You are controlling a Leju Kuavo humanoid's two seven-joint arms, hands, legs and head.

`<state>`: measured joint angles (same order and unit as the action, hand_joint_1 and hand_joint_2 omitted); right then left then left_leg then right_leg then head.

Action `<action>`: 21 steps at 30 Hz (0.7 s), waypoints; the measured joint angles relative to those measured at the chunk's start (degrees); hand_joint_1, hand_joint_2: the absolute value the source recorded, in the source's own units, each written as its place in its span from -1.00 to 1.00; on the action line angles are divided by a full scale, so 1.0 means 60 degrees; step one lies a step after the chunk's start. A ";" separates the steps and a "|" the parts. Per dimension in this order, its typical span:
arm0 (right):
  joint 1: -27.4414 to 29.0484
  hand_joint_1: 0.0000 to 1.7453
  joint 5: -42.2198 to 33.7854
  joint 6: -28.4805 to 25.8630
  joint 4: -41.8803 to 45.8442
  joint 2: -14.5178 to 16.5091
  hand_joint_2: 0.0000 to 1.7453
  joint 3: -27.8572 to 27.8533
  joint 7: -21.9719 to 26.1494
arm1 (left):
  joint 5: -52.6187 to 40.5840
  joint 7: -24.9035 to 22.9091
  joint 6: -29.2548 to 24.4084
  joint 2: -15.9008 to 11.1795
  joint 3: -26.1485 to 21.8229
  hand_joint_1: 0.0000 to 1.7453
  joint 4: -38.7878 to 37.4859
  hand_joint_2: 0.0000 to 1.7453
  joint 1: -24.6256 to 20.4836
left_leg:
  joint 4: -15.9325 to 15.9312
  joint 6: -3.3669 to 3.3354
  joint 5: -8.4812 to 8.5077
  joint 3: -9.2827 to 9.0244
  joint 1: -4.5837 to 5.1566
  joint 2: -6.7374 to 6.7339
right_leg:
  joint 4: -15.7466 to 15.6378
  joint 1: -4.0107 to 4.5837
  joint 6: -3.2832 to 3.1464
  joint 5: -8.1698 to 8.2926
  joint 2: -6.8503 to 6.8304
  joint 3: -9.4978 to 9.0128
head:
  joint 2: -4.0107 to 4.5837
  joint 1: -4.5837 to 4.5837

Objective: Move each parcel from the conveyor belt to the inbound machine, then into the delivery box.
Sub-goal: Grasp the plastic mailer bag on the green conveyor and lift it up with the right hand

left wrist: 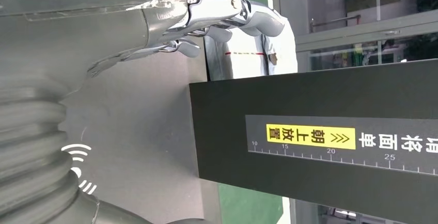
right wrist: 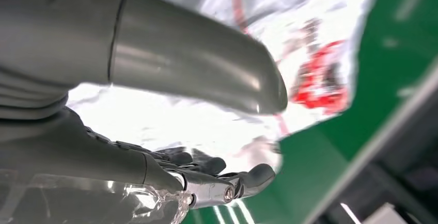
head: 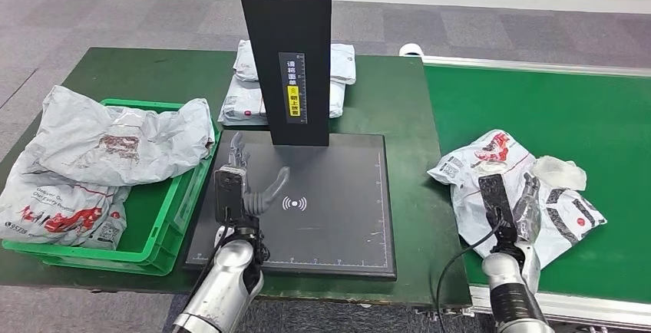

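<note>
Right hand [head: 513, 212] over conveyor parcel [head: 491, 166], scanner post [head: 288, 49] beside left hand [head: 239, 187]

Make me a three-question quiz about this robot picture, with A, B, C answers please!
1. Where does the right hand sit?
A. over the parcel on the belt
B. in the crate
C. on the scanner

2. What colour is the crate?
A. blue
B. green
C. red

3. What is the left hand holding?
A. a parcel
B. a box
C. nothing

Answers: 1 A, it is at the white parcel on the green conveyor belt. 2 B, its walls are green. 3 C, its fingers are spread over the black scanner plate.
</note>
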<state>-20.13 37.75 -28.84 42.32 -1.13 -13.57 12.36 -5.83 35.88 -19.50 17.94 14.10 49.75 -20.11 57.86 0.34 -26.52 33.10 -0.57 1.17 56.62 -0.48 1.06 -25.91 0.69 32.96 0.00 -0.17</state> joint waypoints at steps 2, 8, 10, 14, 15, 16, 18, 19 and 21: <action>-0.0199 -1.00 -0.0048 0.0120 -0.0593 -0.0169 -1.00 -0.0113 0.0074 | 0.0044 0.0032 0.0000 0.0021 0.0000 -1.00 -0.0088 1.00 -0.0067 | 0.0000 0.0000 0.0000 0.0001 0.0001 -0.0002 | 0.0000 0.0000 0.0000 0.0000 0.0001 0.0002 | 0.0000 0.0000; -0.0459 -1.00 0.0093 0.0051 -0.1507 -0.0427 -1.00 -0.0233 0.0119 | 0.0112 0.0053 0.0000 0.0053 0.0000 -1.00 -0.0229 1.00 -0.0117 | -0.0001 0.0001 -0.0001 0.0003 0.0000 -0.0001 | 0.0003 0.0000 0.0000 -0.0001 0.0002 0.0010 | 0.0000 0.0000; -0.0484 -1.00 0.0266 -0.0138 -0.1675 -0.0497 -1.00 -0.0237 -0.0007 | 0.0117 0.0052 0.0000 0.0056 0.0000 -1.00 -0.0244 1.00 -0.0118 | -0.0001 0.0001 -0.0001 0.0005 0.0000 0.0000 | 0.0005 0.0000 0.0000 -0.0001 0.0001 0.0011 | 0.0000 0.0000; -0.0485 -1.00 0.1074 -0.0746 -0.1977 -0.0648 -1.00 -0.0239 -0.0724 | 0.0120 0.0048 0.0000 0.0059 0.0000 -1.00 -0.0249 1.00 -0.0120 | -0.0001 0.0000 -0.0001 0.0005 0.0001 -0.0001 | 0.0006 -0.0001 0.0000 -0.0001 0.0002 0.0013 | 0.0000 0.0000; -0.0480 -1.00 0.1463 -0.1000 -0.2082 -0.0700 -1.00 -0.0240 -0.1097 | 0.0122 0.0046 0.0003 0.0060 0.0000 -1.00 -0.0247 1.00 -0.0120 | -0.0001 0.0000 -0.0001 0.0005 0.0002 0.0001 | 0.0006 -0.0002 0.0000 -0.0001 0.0000 0.0013 | 0.0000 0.0000; -0.0474 -1.00 0.1861 -0.1247 -0.2202 -0.0759 -1.00 -0.0239 -0.1499 | 0.0125 0.0039 0.0006 0.0061 0.0000 -1.00 -0.0246 1.00 -0.0119 | -0.0001 0.0000 -0.0001 0.0005 0.0003 0.0003 | 0.0006 -0.0002 0.0000 -0.0001 -0.0001 0.0012 | 0.0000 -0.0001; -0.0448 -1.00 0.2419 -0.1569 -0.2445 -0.0877 -1.00 -0.0238 -0.2077 | 0.0130 0.0025 0.0015 0.0062 0.0000 -1.00 -0.0243 1.00 -0.0119 | -0.0001 0.0000 -0.0001 0.0006 0.0004 0.0004 | 0.0006 -0.0004 0.0000 -0.0001 -0.0002 0.0011 | 0.0000 -0.0001; -0.0429 -1.00 0.2542 -0.1631 -0.2545 -0.0929 -1.00 -0.0237 -0.2195 | 0.0132 0.0019 0.0016 0.0062 0.0000 -1.00 -0.0242 1.00 -0.0119 | -0.0001 0.0000 -0.0001 0.0007 0.0004 0.0002 | 0.0006 -0.0005 0.0000 -0.0001 -0.0001 0.0011 | 0.0000 -0.0001; -0.0390 -1.00 0.2623 -0.1665 -0.2693 -0.0998 -1.00 -0.0237 -0.2247 | 0.0134 0.0016 0.0019 0.0062 0.0001 -1.00 -0.0242 1.00 -0.0120 | -0.0001 0.0000 -0.0002 0.0007 0.0006 -0.0006 | 0.0006 -0.0006 0.0000 -0.0001 0.0004 0.0016 | 0.0000 0.0000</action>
<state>-22.46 53.48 -38.83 26.16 -7.11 -14.99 -1.11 -5.02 35.98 -19.38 18.32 14.10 48.30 -20.83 57.85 0.34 -26.53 33.14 -0.54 1.14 56.66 -0.52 1.07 -25.91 0.71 33.05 0.00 -0.17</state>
